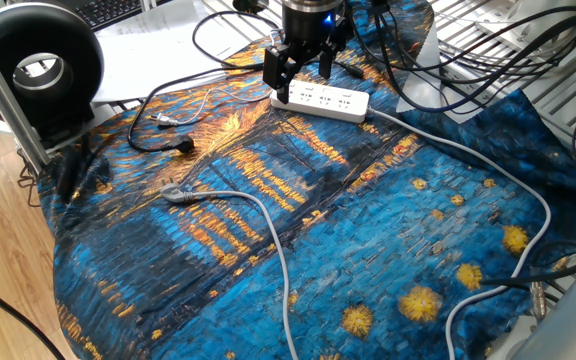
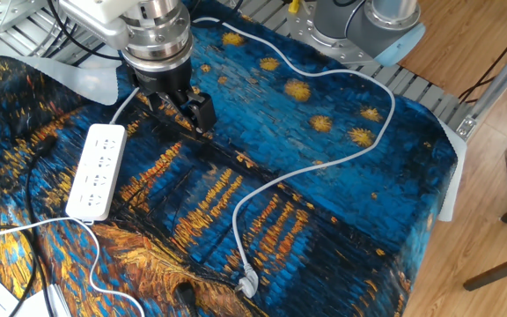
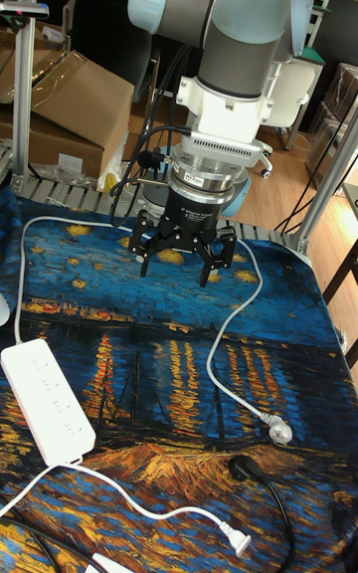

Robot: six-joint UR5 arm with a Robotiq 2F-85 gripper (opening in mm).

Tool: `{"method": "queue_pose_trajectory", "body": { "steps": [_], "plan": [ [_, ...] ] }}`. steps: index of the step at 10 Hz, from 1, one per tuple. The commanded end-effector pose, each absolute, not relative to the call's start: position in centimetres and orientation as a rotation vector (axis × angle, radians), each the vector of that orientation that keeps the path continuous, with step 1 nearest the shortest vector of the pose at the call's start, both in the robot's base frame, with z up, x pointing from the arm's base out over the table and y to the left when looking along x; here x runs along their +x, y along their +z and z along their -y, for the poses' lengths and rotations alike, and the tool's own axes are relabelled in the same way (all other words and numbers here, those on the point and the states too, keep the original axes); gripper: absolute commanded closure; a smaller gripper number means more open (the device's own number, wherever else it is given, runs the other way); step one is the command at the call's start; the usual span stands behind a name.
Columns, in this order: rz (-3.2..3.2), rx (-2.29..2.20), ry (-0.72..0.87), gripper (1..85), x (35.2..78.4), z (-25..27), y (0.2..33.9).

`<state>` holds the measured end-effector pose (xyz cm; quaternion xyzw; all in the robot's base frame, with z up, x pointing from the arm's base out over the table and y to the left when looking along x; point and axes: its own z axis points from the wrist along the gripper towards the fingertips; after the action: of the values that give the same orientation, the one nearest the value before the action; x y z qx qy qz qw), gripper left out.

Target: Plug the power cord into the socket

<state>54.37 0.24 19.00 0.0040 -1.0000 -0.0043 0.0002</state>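
Two cables crossed the starry cloth (image 1: pixel 368 250): a grey-white cable (image 3: pixel 278 431) ended just beside the power cord (image 3: pixel 246 469) at the tall view's lower right, whose plug seemed to point left. The socket (image 3: pixel 47 399) lay lower left, holes up, long axis running upper-left to lower-right. Above, the gripper (image 3: pixel 177 268) hovered spread wide, empty.

The socket (image 2: pixel 96 171) is smooth white plastic; the tablecloth (image 2: pixel 341 211) is wrinkled fabric.
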Motion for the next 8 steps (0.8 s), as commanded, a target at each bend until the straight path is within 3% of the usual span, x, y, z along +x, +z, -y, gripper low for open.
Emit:
{"method": "queue_pose_trajectory", "body": {
  "steps": [1, 2, 8],
  "plan": [
    [3.141, 0.012, -0.014, 1.7, 54.4, -0.5, 19.0],
    [3.248, 0.146, -0.011, 84.3, 57.2, -0.7, 19.1],
    [3.244, 0.127, 0.005, 84.3, 57.3, -1.2, 18.4]
  ]
}}
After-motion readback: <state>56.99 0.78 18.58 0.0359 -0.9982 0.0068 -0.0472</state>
